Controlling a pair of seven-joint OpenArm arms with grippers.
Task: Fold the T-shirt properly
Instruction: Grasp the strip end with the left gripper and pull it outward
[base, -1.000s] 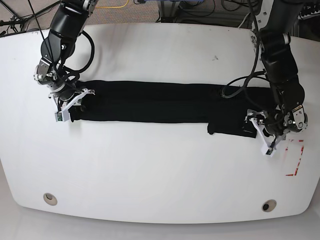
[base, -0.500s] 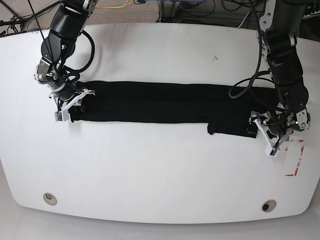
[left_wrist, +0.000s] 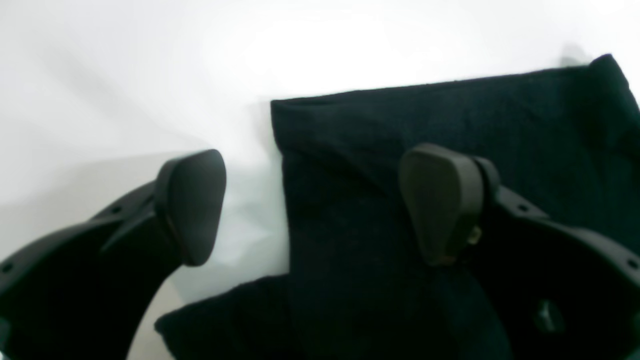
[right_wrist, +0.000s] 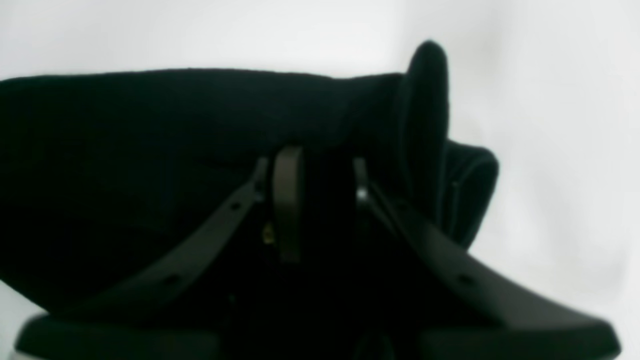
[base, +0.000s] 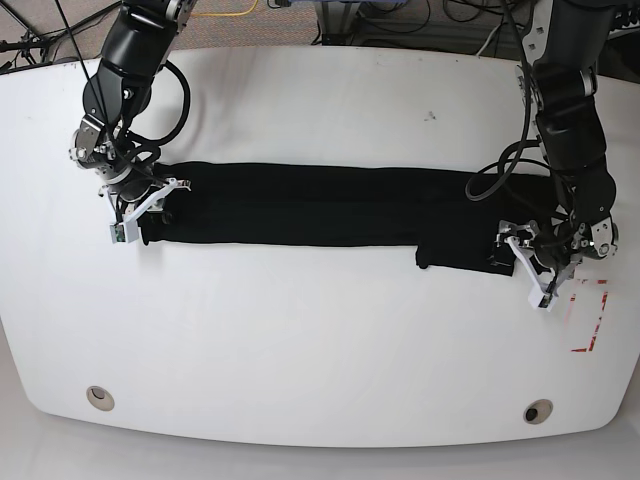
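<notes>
- Nearest the front edge of the white table (base: 300, 340), on the base view's right, my left gripper (base: 535, 272) hangs over the end of the T-shirt (base: 330, 205), with red tape marks (base: 592, 320) on the tabletop just beside it.
- In my left wrist view that gripper (left_wrist: 315, 210) is spread wide with nothing between the pads: one fingertip (left_wrist: 192, 205) is over bare table, the other (left_wrist: 440, 207) is over the black cloth, and whether either touches I cannot tell.
- There the T-shirt (left_wrist: 450, 130) shows a straight folded edge running between my two fingers, and a lower flap juts out under it toward the camera.
- Across the middle of the table the T-shirt lies as one long, narrow black band, folded lengthwise, with a short extra lobe hanging off its near edge toward the left gripper's end.
- At the far end of the band, on the base view's left, my right gripper (base: 145, 205) hovers over the cloth's corner.
- In my right wrist view its fingers (right_wrist: 289, 200) are drawn close together above a bunched fold of the T-shirt (right_wrist: 150, 130), which rises in a ridge past the tips.
</notes>
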